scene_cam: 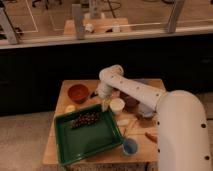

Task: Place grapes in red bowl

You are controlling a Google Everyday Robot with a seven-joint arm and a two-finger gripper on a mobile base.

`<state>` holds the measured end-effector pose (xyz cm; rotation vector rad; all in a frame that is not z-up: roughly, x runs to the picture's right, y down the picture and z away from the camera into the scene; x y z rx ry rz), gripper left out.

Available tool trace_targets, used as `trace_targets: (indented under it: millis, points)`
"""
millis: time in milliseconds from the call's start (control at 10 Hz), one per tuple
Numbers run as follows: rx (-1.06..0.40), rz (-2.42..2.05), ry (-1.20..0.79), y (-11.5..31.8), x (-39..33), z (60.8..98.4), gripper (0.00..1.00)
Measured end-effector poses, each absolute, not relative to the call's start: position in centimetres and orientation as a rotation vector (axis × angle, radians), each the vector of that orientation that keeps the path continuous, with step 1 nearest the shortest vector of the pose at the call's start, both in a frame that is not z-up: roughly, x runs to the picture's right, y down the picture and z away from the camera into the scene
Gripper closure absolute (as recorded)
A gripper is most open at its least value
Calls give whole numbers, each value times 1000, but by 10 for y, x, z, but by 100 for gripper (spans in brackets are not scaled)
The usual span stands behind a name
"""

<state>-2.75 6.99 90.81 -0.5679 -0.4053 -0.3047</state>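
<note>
In the upper half of the green tray, your grapes lie with their long axis running from lower left to upper right. Your tool hangs just past their upper-right end; you cannot tell its state. On the tabletop, the red bowl sits up-left of the tool, with a white cup just right.

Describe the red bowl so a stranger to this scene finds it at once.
Start at the wooden table and its green tray. Just behind the tray's far edge, left of the tool, sits the red bowl. It is round, reddish-orange, with a darker inside, unlike the white cup or the small blue cup.
</note>
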Motion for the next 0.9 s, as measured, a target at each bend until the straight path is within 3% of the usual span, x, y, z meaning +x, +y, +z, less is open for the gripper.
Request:
trace_targets:
  millis: [900]
  points:
    - [-561, -329, -386, 70, -26, 904, 20]
